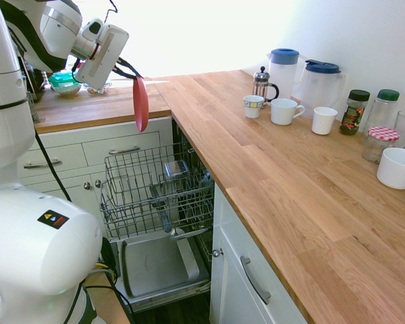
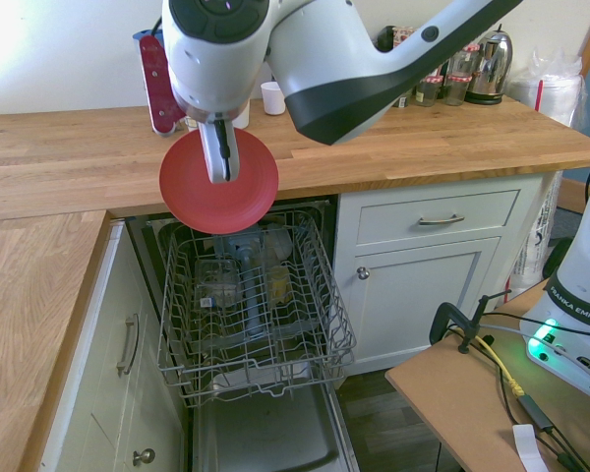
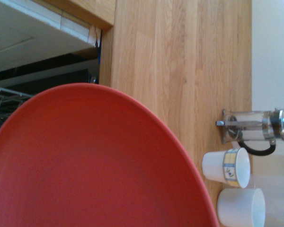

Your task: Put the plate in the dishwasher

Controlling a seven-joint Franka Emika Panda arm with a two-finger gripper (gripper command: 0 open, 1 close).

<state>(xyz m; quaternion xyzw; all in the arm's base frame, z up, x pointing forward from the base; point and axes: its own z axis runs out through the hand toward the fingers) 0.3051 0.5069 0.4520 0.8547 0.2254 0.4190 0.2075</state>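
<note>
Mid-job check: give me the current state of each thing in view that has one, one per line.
gripper: jaws shut on the plate's rim.
plate: held on edge in the air, above the rack, not yet loaded.
dishwasher: door down.
rack: pulled out, a few items already in it.
French press: upright on the counter.
two jugs: upright, blue lids on.

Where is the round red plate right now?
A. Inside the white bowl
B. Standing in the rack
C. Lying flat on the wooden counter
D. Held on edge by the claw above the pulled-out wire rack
D: the claw pinches the round red plate upright over the grey wire rack, not yet in it.
</note>
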